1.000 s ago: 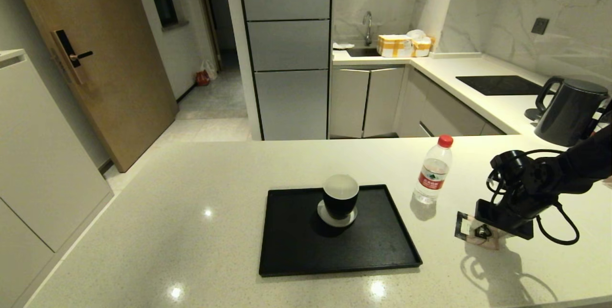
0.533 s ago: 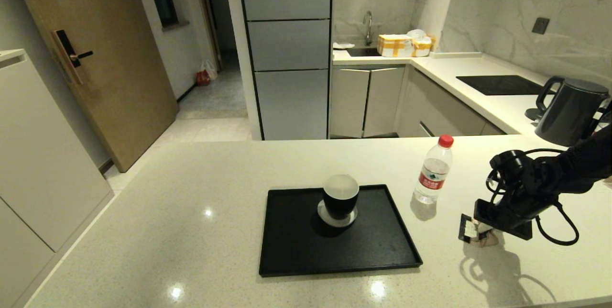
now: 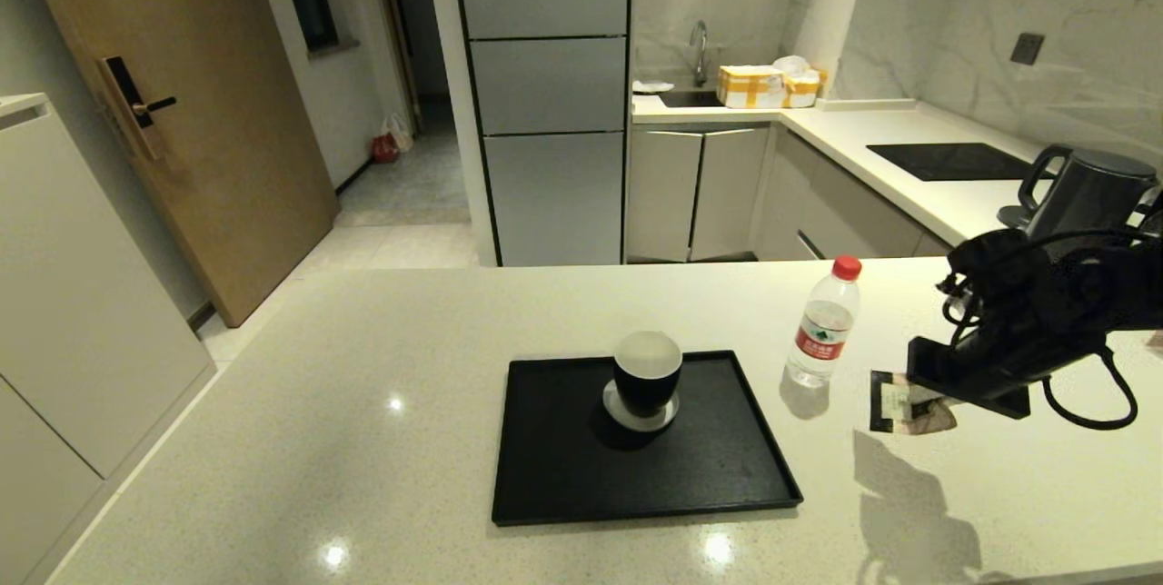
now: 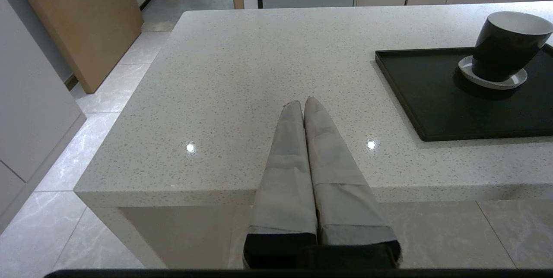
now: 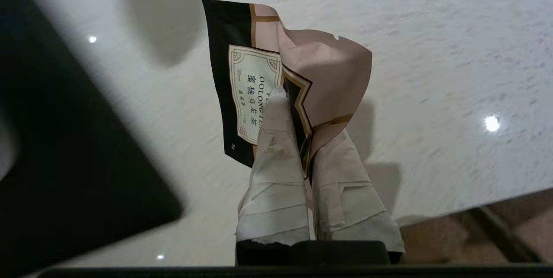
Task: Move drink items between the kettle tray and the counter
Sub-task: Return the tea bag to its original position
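Note:
The pink-beige tea sachet (image 3: 904, 403) (image 5: 293, 66) hangs crumpled above the counter (image 3: 363, 367), right of the black kettle tray (image 3: 554, 476). My right gripper (image 3: 936, 399) (image 5: 298, 109) is shut on the sachet, its taped fingers pinching the lower edge. The small clear water bottle (image 3: 822, 323) with the red cap stands upright on the counter between tray and sachet. My left gripper (image 4: 303, 102) is shut and holds nothing, hovering over the counter's near left edge, left of the kettle tray (image 4: 414, 96); it does not show in the head view.
A black cup (image 3: 647, 374) on a round grey coaster stands at the tray's back middle. A dark kettle (image 3: 1086, 194) sits at the far right, behind my right arm. A glossy black cooktop (image 3: 949, 161) lies farther back on the side worktop.
My right gripper has risen from the counter with the tea sachet pinched in it; the sachet now hangs clear of the surface. Bottle, cup and tray have not moved.

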Robot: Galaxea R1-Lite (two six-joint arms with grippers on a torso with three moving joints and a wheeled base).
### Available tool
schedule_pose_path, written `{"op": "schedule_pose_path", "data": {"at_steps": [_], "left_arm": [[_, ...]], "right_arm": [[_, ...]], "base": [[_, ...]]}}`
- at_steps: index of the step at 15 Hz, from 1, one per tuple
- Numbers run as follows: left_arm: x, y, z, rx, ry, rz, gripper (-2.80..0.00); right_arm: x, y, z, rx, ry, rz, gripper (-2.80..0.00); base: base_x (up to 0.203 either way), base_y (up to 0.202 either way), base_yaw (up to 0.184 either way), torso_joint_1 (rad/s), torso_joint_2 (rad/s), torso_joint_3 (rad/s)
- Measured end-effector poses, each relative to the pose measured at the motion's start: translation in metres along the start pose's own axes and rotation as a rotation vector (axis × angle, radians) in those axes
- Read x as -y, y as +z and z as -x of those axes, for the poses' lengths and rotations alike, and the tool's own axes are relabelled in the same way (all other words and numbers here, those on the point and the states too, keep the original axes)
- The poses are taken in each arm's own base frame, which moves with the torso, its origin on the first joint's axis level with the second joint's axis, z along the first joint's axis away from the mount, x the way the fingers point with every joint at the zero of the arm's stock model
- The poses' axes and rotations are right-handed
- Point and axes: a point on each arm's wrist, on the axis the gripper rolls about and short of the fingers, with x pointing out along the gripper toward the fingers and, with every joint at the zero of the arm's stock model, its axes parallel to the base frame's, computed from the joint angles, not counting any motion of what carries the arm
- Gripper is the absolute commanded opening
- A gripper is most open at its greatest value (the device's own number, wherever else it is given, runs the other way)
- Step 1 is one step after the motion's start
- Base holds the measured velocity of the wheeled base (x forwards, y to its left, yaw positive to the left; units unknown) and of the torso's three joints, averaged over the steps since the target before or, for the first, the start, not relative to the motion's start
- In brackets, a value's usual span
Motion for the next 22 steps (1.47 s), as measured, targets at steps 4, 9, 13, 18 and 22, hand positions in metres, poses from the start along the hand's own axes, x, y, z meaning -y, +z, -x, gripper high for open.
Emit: {"op": "schedule_pose_path", "data": {"at_steps": [4,9,13,18,22], "left_arm": [[0.0,0.0,0.0,0.0,0.0,-0.001,-2.8],[0.0,0.0,0.0,0.0,0.0,0.0,-2.8],[0.0,0.0,0.0,0.0,0.0,-0.001,-2.8],[0.0,0.0,0.0,0.0,0.0,0.0,-2.8],[0.0,0.0,0.0,0.0,0.0,0.0,-2.8]], "right_arm": [[-0.076,-0.038,0.069,0.044,0.158,0.234,-2.8],[-0.116,-0.061,0.086,0.02,0.226,0.357,-2.8],[-0.13,-0.062,0.057,-0.023,0.209,0.38,-2.8],[-0.151,-0.071,-0.002,-0.063,0.199,0.402,-2.8],[-0.159,-0.078,-0.035,-0.09,0.187,0.413,-2.8]], "base": [[0.0,0.0,0.0,0.0,0.0,0.0],[0.0,0.0,0.0,0.0,0.0,0.0],[0.0,0.0,0.0,0.0,0.0,0.0],[0.0,0.0,0.0,0.0,0.0,0.0],[0.0,0.0,0.0,0.0,0.0,0.0]]}}
